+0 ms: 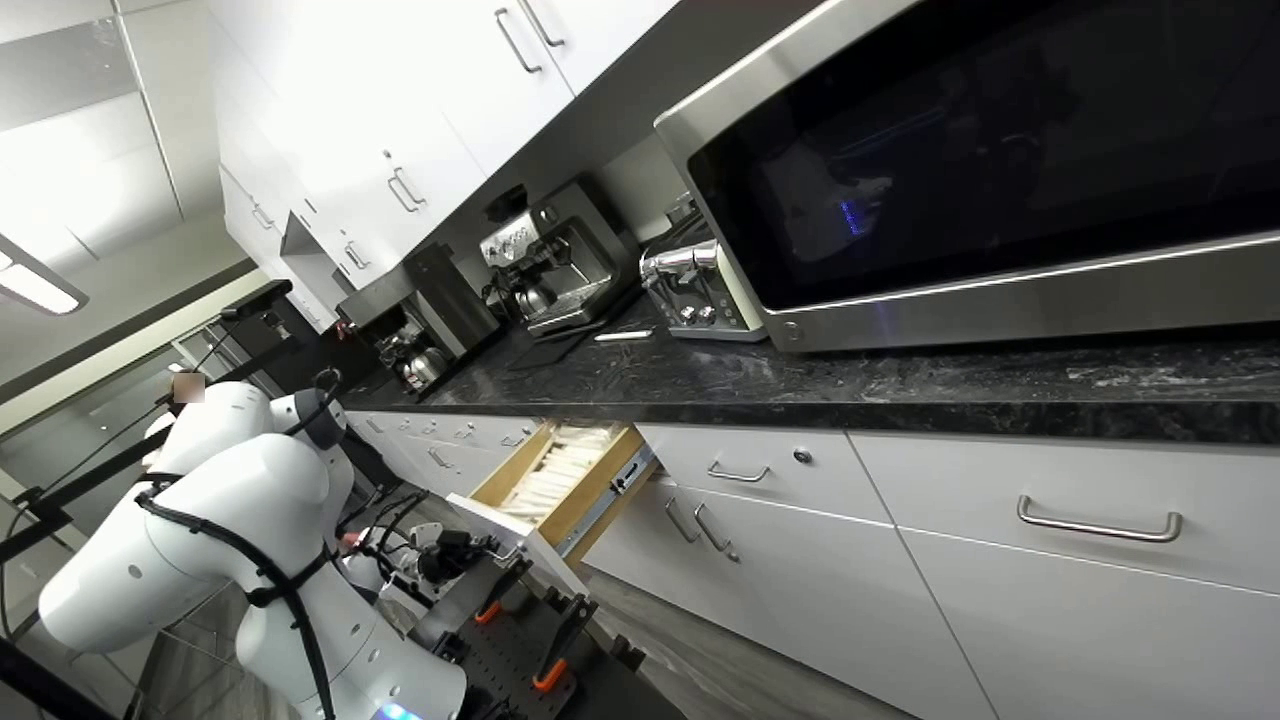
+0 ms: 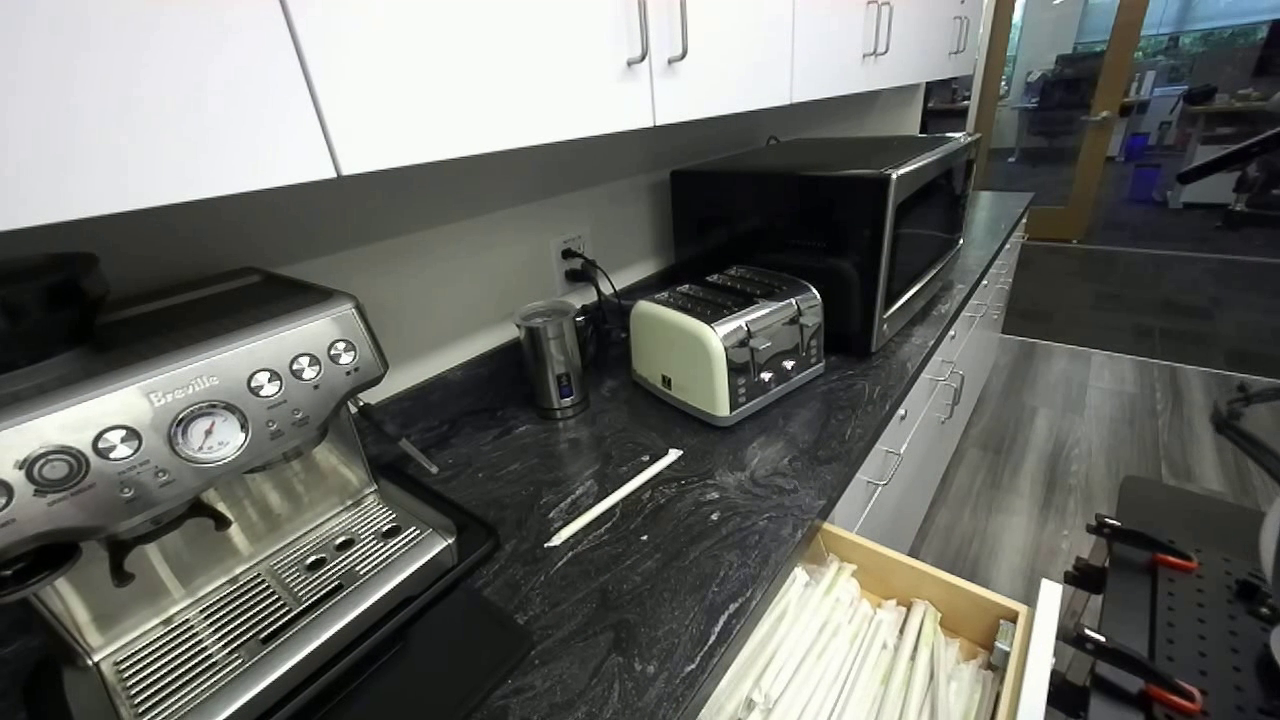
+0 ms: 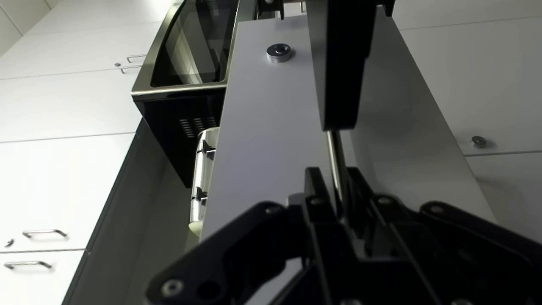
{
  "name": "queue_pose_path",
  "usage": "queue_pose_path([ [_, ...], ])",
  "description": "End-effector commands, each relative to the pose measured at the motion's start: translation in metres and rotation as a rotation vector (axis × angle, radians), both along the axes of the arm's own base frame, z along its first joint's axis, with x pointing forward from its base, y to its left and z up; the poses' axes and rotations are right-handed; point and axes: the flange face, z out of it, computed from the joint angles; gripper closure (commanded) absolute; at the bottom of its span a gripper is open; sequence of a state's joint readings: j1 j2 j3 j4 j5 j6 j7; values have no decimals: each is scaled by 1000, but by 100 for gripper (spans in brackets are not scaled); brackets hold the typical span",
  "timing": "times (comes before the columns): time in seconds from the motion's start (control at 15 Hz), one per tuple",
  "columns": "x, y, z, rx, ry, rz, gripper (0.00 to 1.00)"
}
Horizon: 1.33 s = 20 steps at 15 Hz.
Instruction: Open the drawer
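The drawer stands pulled out of the counter in both exterior views. Its tan wooden body (image 1: pixel 600 492) holds many white wrapped sticks, and its wooden rim also shows in an exterior view (image 2: pixel 925 575). In the wrist view its white front (image 3: pixel 271 127) fills the middle. The slim silver bar handle (image 3: pixel 336 156) runs between the fingers of my gripper (image 3: pixel 336 182), which sit close on either side of it and are opening around it. In an exterior view my gripper (image 1: pixel 488 545) is at the drawer front, and the grip itself is too small there to judge.
Black clamps with orange tips (image 1: pixel 565 640) stand on a black perforated plate (image 2: pixel 1210 600) close to the drawer front. A black bar (image 3: pixel 343 72) crosses the handle in the wrist view. A toaster (image 2: pixel 720 345), microwave (image 2: pixel 820 230) and espresso machine (image 2: pixel 200 480) stand on the counter.
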<state>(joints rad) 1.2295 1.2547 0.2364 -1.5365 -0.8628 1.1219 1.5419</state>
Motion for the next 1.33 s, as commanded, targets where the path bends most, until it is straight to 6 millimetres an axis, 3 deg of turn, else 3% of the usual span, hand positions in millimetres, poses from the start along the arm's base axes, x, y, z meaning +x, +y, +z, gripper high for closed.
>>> queue_pose_path([
  [0.0,-12,2,54,109,-50,23,50],
  [0.27,-37,9,94,294,27,124,19],
  [0.47,-54,13,139,401,80,211,0],
  [0.67,-65,7,185,520,100,303,0],
  [0.73,-65,30,152,443,91,253,0],
  [0.93,-68,19,181,491,100,287,0],
  [1.0,-65,29,182,559,101,291,0],
  [1.13,-55,45,211,701,99,280,0],
  [1.27,-38,42,244,801,99,248,0],
])
